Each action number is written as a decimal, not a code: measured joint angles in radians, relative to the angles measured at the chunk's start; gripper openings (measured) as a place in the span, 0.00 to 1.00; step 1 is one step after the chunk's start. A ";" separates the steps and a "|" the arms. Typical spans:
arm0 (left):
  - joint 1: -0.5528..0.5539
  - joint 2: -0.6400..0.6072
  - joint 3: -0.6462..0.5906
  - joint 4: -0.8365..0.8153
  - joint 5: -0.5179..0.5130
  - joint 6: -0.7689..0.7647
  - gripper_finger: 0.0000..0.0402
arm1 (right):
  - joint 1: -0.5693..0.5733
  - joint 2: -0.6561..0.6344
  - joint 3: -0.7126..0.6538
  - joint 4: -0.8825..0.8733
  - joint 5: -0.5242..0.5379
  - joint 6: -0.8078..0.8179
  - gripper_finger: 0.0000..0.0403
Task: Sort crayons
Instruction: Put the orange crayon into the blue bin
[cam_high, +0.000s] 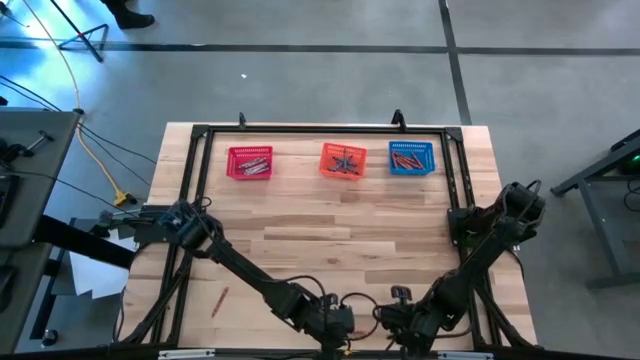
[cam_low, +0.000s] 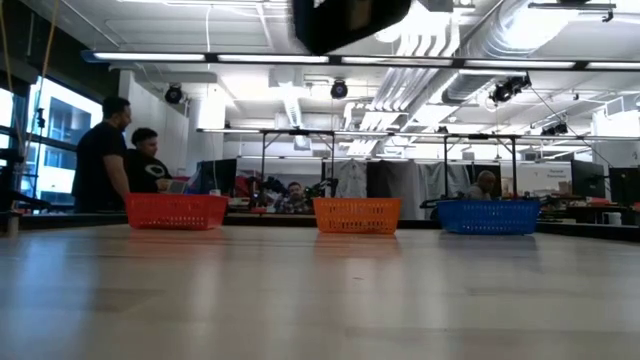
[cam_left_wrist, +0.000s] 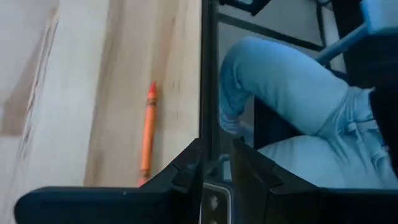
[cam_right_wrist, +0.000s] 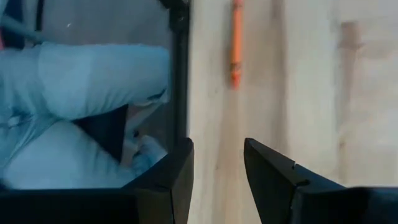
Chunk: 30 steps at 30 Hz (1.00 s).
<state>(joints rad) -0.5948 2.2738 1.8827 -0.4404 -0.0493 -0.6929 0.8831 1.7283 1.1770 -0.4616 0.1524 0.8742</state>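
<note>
We see a table of pale wood planks, smooth with a soft matt sheen, edged by a black metal frame. The red, orange and blue baskets look like plastic mesh. The crayon has a matt paper wrap, the fingers are matt black plastic, and a person's trousers are light denim cloth.

I work in an open-plan lab or office workshop: exposed ducts and strip lights at twelve o'clock, desks with monitors behind my wooden surface, people standing at nine o'clock, concrete floor.
</note>
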 joint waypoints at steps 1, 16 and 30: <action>-0.002 0.016 0.029 -0.005 0.001 0.014 0.16 | 0.002 0.000 0.000 0.003 -0.014 0.000 0.34; 0.034 0.096 0.141 -0.211 -0.101 0.160 0.16 | 0.041 0.000 0.000 -0.064 -0.166 0.066 0.34; 0.042 0.110 0.140 -0.210 0.046 0.174 0.22 | 0.041 -0.010 0.000 -0.284 -0.228 0.113 0.34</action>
<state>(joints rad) -0.5530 2.3837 2.0232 -0.6508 -0.0037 -0.5190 0.9237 1.7184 1.1767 -0.7453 -0.0761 0.9874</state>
